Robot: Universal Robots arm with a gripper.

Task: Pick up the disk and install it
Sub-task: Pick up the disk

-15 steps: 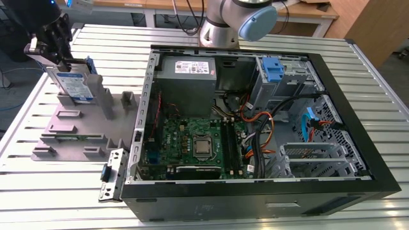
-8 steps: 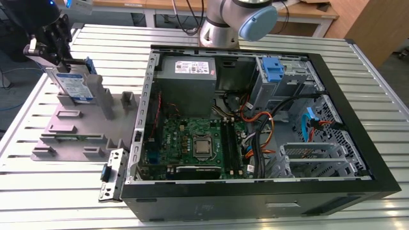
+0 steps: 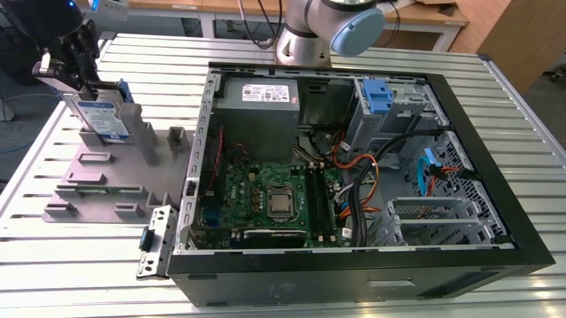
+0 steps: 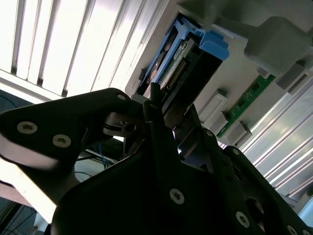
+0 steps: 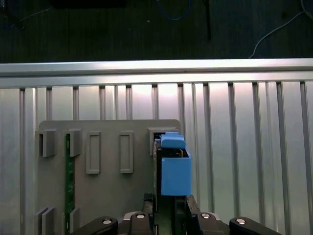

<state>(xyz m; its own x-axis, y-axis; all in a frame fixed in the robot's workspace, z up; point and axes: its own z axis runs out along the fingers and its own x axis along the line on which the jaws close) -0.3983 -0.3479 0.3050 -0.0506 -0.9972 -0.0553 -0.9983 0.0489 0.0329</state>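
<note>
The hand [image 3: 81,85] is closed on the top edge of the disk [image 3: 102,118], which stands upright at a slot of the grey tray [image 3: 97,179] on the exterior view's left. With so narrow a grip, I judge the disk could tilt, snag its blue rail [image 5: 175,171] on the slot posts, or slip free. Everything sits on a ribbed metal table [image 3: 79,265], with the open computer case [image 3: 354,278] just beside the tray and a wooden desk [image 3: 425,13] behind.

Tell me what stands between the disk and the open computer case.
In the exterior view, two upright grey posts of the slotted tray stand between the disk and the case.
</note>
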